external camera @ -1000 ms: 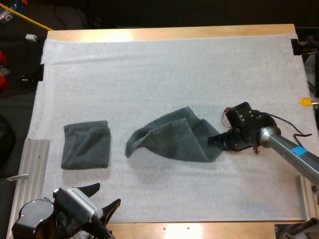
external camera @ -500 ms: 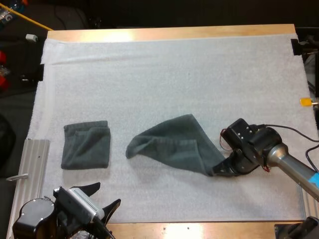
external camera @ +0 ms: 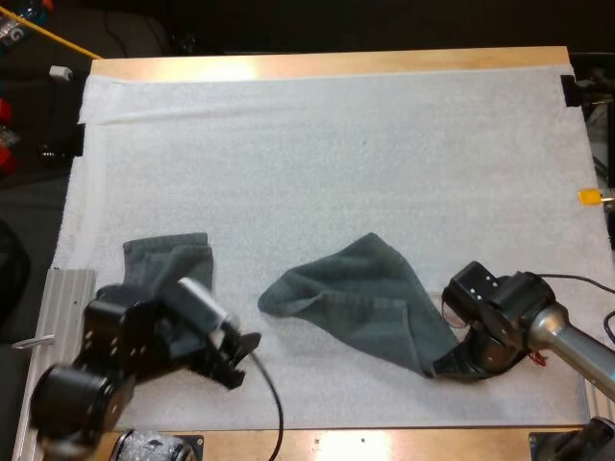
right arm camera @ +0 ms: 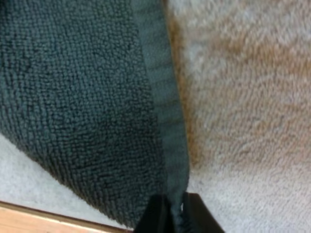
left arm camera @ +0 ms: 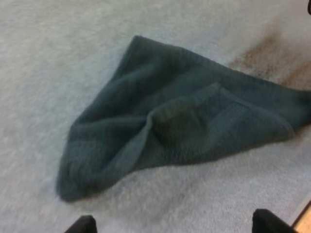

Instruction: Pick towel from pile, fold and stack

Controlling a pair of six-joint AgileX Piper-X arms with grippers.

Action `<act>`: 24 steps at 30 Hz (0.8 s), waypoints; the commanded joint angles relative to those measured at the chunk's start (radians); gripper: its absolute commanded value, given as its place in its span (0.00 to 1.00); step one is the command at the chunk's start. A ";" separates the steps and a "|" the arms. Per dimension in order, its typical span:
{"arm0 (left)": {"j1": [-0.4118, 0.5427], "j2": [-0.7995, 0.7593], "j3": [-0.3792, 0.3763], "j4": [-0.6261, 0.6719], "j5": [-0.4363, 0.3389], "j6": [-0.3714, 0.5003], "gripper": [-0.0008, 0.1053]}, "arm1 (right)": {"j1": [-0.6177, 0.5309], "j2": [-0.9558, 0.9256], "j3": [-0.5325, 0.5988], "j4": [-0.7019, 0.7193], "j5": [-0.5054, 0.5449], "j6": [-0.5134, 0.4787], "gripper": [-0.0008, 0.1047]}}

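Wooden table (external camera: 327, 65) is carrying the whole setup; only a pale wood strip is showing along its far and near sides.

White mat (external camera: 336, 134) is covering nearly all of the tabletop.

Crumpled towel (external camera: 360, 293), dark grey-green, is lying on the mat right of centre, in the half nearer the arms. It is spreading out in a rough triangle. One rounded lobe is pointing toward the left arm, and one corner is being drawn out to the near right. In the left wrist view a fold is running across the towel's middle, with one layer lapping over another.

Folded towel (external camera: 165, 257) is sitting on the mat's left side, well apart from the crumpled towel. The left arm is covering its near part, so only its far edge is showing.

Left gripper (external camera: 240, 351) is hovering over bare mat between the two towels, pointing toward the crumpled towel. In the left wrist view its fingers (left arm camera: 268, 223) are standing wide apart and touching nothing: released.

Right gripper (external camera: 444, 365) is sitting low at the crumpled towel's near right corner, close to the mat's near edge. In the right wrist view its fingers (right arm camera: 199, 213) are pressing the towel's hem from both sides: grasping the corner.
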 commanded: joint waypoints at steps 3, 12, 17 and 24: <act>-0.067 0.127 -0.025 -0.058 0.011 -0.002 0.59 | 0.000 -0.031 0.005 0.001 -0.003 0.011 0.01; -0.218 0.512 -0.236 -0.153 -0.073 0.004 0.59 | 0.000 -0.045 0.005 -0.046 -0.003 0.026 0.01; -0.225 0.687 -0.361 -0.169 -0.075 0.005 0.59 | 0.000 -0.045 0.005 -0.053 -0.003 0.026 0.01; -0.232 0.873 -0.469 -0.193 -0.068 0.005 0.59 | 0.000 -0.045 0.005 -0.066 -0.003 0.035 0.01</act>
